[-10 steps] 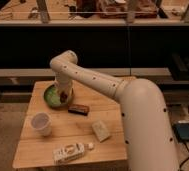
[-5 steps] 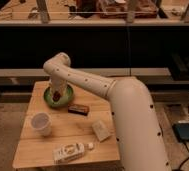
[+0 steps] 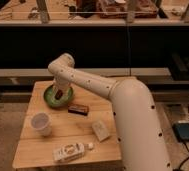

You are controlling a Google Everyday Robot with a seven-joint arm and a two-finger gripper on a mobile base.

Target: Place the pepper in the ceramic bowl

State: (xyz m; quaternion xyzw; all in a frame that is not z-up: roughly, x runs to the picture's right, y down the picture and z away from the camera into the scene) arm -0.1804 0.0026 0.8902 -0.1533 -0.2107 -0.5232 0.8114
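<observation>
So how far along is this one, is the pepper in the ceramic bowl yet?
Nearly done. The gripper is down over the ceramic bowl at the table's back left, and the dark-red pepper shows inside the rim, right at the gripper. Whether it is released cannot be told. Left: let go if needed and lift the arm clear.

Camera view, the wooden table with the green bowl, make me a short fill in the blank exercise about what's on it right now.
1. The gripper hangs directly over the ceramic ____.
2. The white translucent cup stands on the wooden ____.
3. The flat dark brown bar lies just ____ the bowl, not inside it.
4. The small dark-red pepper sits at the gripper's tip, on the bowl's ____ inside.

Missing words: bowl; table; outside; green
</observation>
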